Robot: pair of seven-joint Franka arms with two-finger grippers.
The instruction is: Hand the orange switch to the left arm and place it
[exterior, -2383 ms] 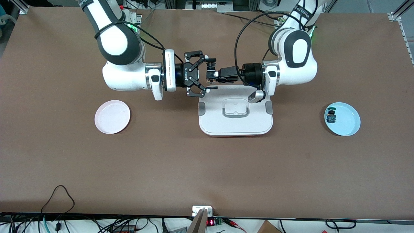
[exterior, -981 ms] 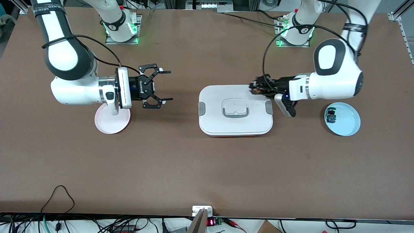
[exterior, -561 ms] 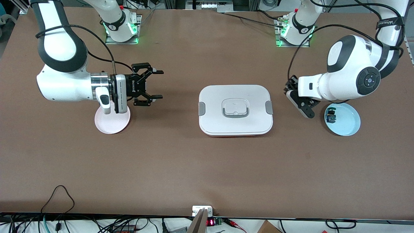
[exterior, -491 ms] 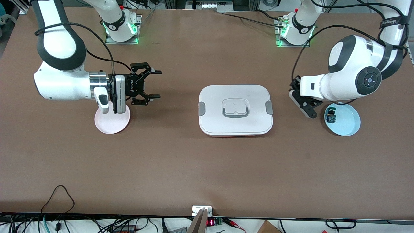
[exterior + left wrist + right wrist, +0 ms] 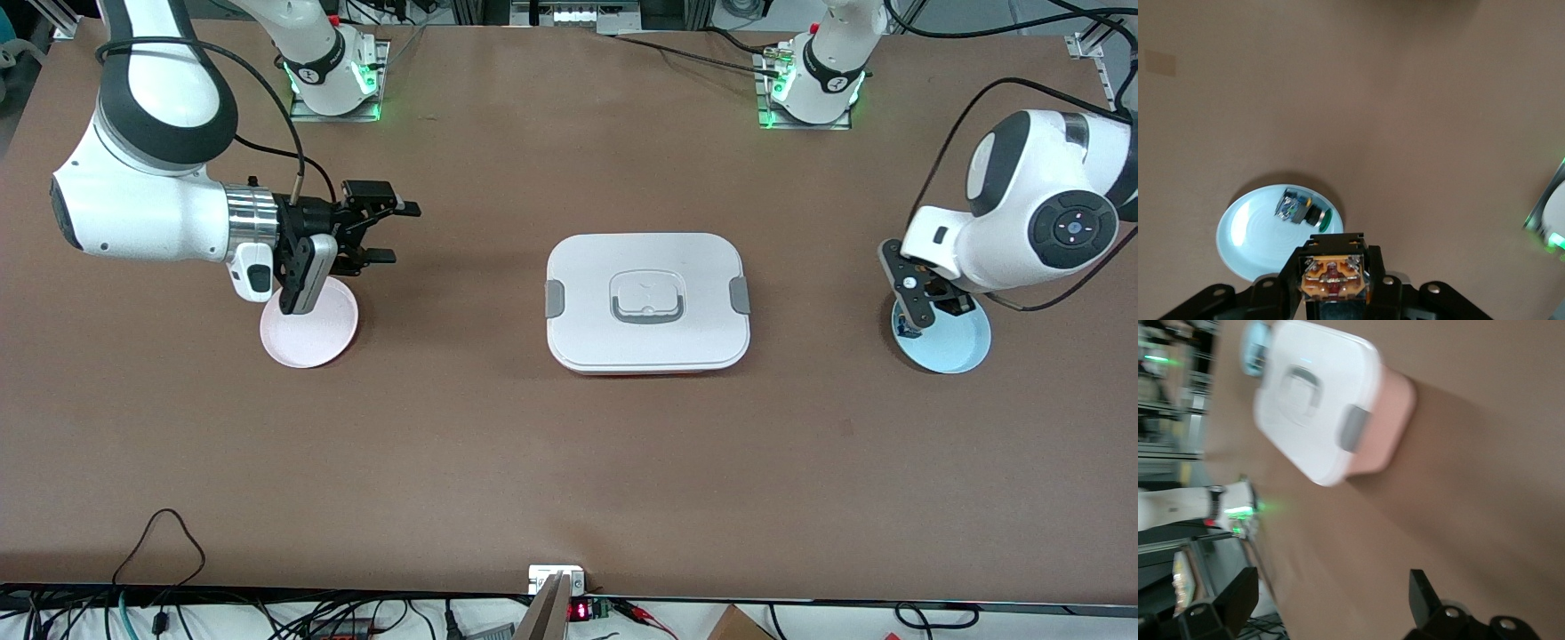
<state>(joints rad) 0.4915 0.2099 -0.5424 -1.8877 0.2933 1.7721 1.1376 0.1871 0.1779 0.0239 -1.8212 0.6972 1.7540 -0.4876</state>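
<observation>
The orange switch [image 5: 1335, 279] sits clamped in my left gripper [image 5: 1333, 287], which is shut on it; only its tan-orange body with metal contacts shows. In the front view my left gripper [image 5: 935, 300] hangs over the blue plate [image 5: 956, 347] at the left arm's end of the table, and the switch is hidden there under the wrist. My right gripper [image 5: 394, 233] is open and empty, up in the air by the pink plate [image 5: 307, 342]; its fingertips [image 5: 1238, 597] stand wide apart. The white box [image 5: 702, 267] lies closed mid-table between both arms.
A green-capped switch [image 5: 1301, 210] lies on the blue plate [image 5: 1251, 233]. The box [image 5: 1321, 407] shows a pink base under its white lid in the right wrist view. The arm bases stand along the table edge farthest from the front camera.
My left arm has swung away from the box to over the blue plate, carrying the switch. My right arm has drawn back toward the pink plate, still open.
</observation>
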